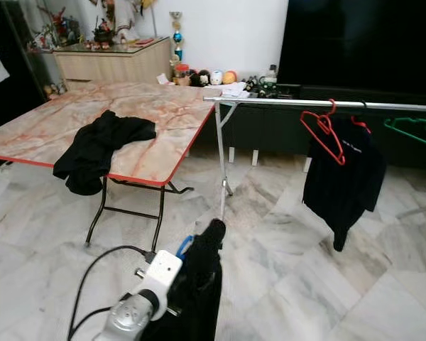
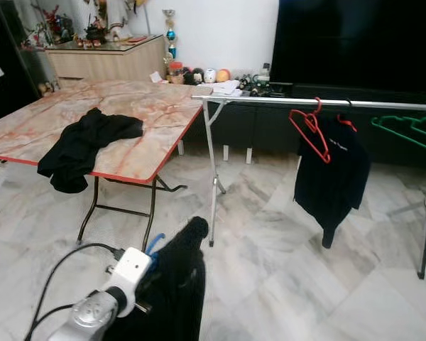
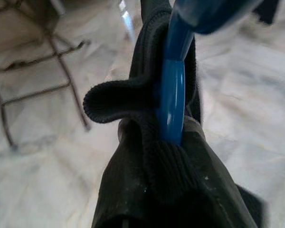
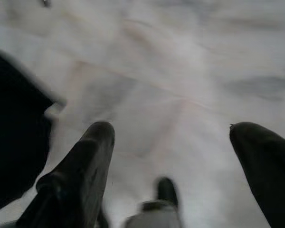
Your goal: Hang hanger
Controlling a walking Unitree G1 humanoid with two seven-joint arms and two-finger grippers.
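While the left claw [image 1: 188, 250] is raised low in front of the robot, it carries a blue hanger [image 3: 173, 90] with a black garment [image 1: 195, 291] draped over it — cloth covers the fingers, so I cannot tell how they stand. Ahead on the right runs a metal clothes rail [image 1: 326, 104], well apart from the hanger; on it hang a red hanger [image 1: 324, 131], a dark shirt [image 1: 343, 174] and a green hanger [image 1: 415, 131]. To the left, a folding surface [image 1: 156, 114] bears another black garment [image 1: 99, 145]. Over the marble floor [image 4: 180, 61], the right claw [image 4: 173, 156] points down — fingers [image 4: 83, 171] spread apart, holding nothing.
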